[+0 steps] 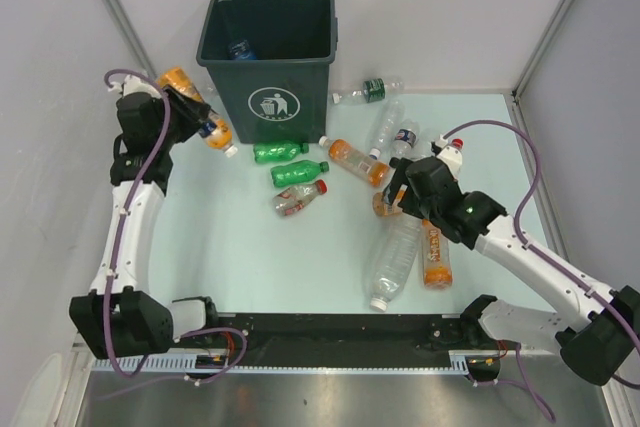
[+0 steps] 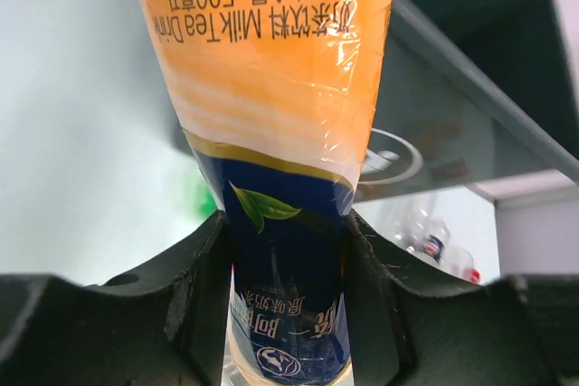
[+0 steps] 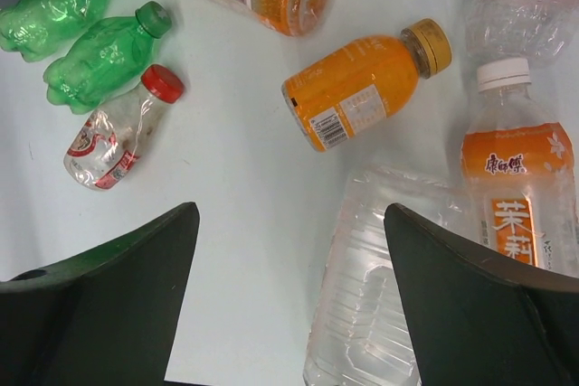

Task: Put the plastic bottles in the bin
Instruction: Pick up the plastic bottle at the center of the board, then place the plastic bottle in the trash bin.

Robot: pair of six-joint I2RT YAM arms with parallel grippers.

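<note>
Showing pale table [image 1: 250, 257], dark green bin [image 1: 290, 97] upright at far edge, one bottle [image 1: 240, 48] inside. Left claw [image 1: 195, 107] beside bin, pinching orange milk tea bottle [image 1: 215, 132] (blue label). Right claw [image 3: 289, 223] spread wide above loose bottles [image 1: 392, 262] lying on table, front-right of bin.

Left arm [image 1: 128, 217] extended, left fingers [image 2: 172, 314] clamped, right arm [image 1: 530, 252] angled inward, right fingers [image 3: 109, 305] apart, seemingly low

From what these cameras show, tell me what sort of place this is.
Probably a robotics lab test cell: plain grey wall panels in metal framing box in a pale table, two robot arms are bolted at its near edge, and plastic bottles lie scattered beside a bin.
</note>
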